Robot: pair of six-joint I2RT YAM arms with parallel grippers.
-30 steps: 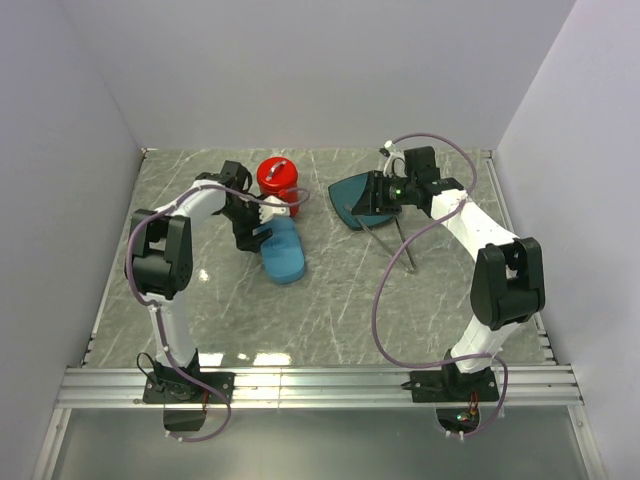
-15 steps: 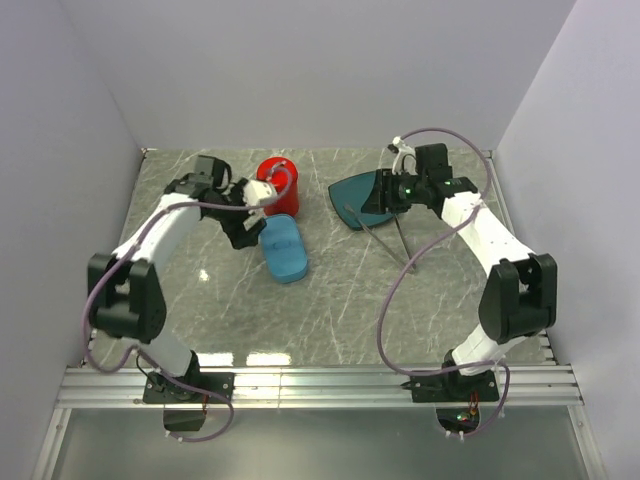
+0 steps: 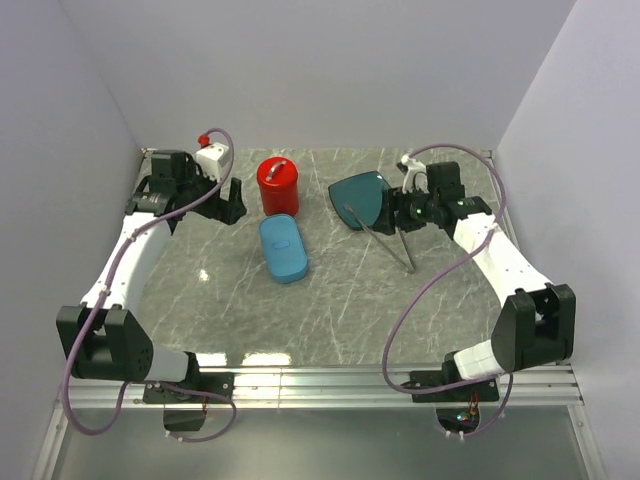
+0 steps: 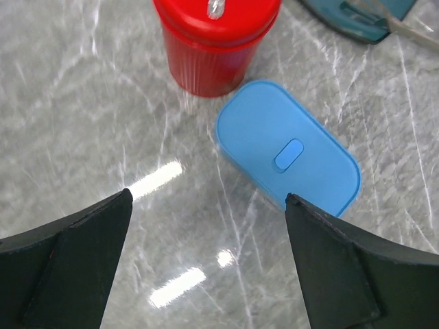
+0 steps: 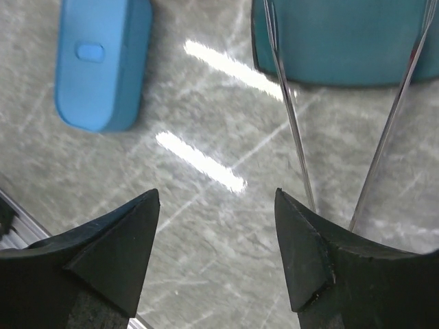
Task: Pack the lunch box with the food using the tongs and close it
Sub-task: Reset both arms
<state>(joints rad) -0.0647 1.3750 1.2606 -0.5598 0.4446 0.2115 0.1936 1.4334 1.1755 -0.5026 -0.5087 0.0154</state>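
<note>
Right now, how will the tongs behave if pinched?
Tongs look thin and springy: arms likely flex shut when pinched. Smooth metal on the glossy table probably skids if nudged. Tips overlap the teal plate, so may rock.

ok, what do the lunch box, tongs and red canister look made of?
Lunch box: light-blue plastic, satin, moulded rounded corners.
Tongs: polished metal, thin silvery reflective arms.
Red canister: probably glossy plastic, smooth wall with highlights; lid handle looks metal.
</note>
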